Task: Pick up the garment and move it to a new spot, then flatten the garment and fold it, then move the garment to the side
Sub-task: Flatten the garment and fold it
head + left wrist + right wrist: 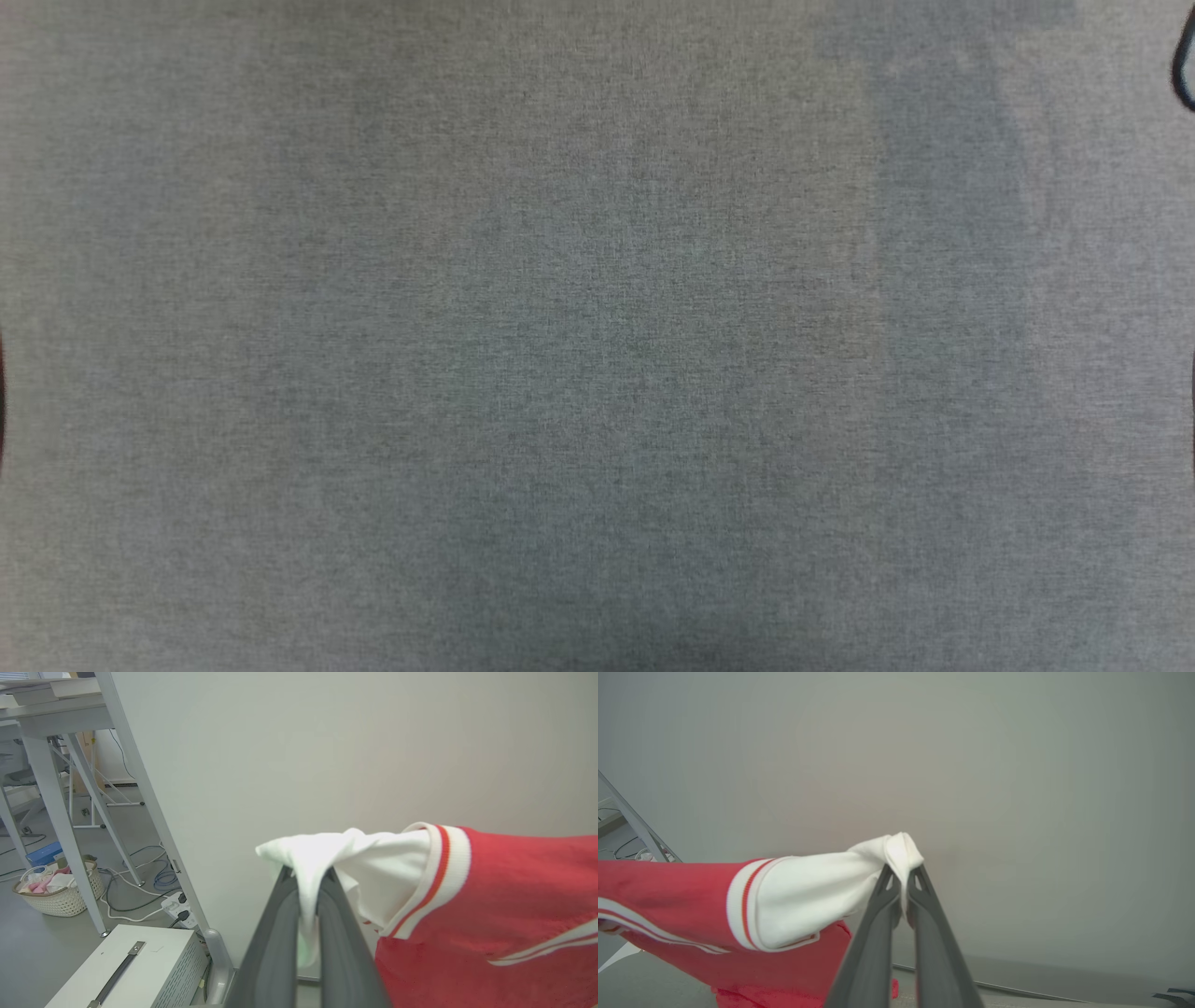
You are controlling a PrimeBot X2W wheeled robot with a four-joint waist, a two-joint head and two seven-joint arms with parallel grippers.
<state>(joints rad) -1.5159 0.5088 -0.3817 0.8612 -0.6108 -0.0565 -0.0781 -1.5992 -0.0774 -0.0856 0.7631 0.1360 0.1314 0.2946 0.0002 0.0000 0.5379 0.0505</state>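
Between left gripper [308,875] and right gripper [901,873]: garment [490,891] spanned sleeve-to-sleeve; each gripper pinching one white sleeve tip.

We see the garment [490,896] cut off by the right and bottom edges of the left wrist view, and by the left and bottom edges of the right wrist view. Its white sleeve cloth hides the gap between the fingers of the left gripper [308,873] and of the right gripper [902,871]. A dark shape [1184,70] is cut by the head view's right edge, and we cannot name it. The things in the basket [70,900] include pink and white cloth.
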